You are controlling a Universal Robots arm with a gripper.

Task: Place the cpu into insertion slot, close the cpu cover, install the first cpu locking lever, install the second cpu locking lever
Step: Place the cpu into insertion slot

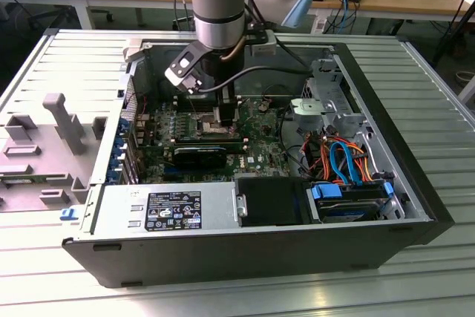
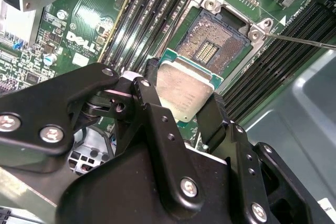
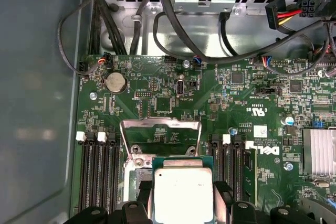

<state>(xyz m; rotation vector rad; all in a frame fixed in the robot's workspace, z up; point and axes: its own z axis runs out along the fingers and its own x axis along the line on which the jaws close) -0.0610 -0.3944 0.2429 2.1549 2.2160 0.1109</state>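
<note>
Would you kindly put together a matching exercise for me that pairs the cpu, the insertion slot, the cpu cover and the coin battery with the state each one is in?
Things:
1. cpu
2. insertion slot
3. cpu cover
4. coin battery

States:
A. swung up and open, its window showing the board behind
B. uncovered, contacts exposed, nothing seated in it
C. gripped between the fingers of the gripper
D. round and silver, lying flat on the green board

Pairs: 1-C, 2-B, 3-A, 4-D
</note>
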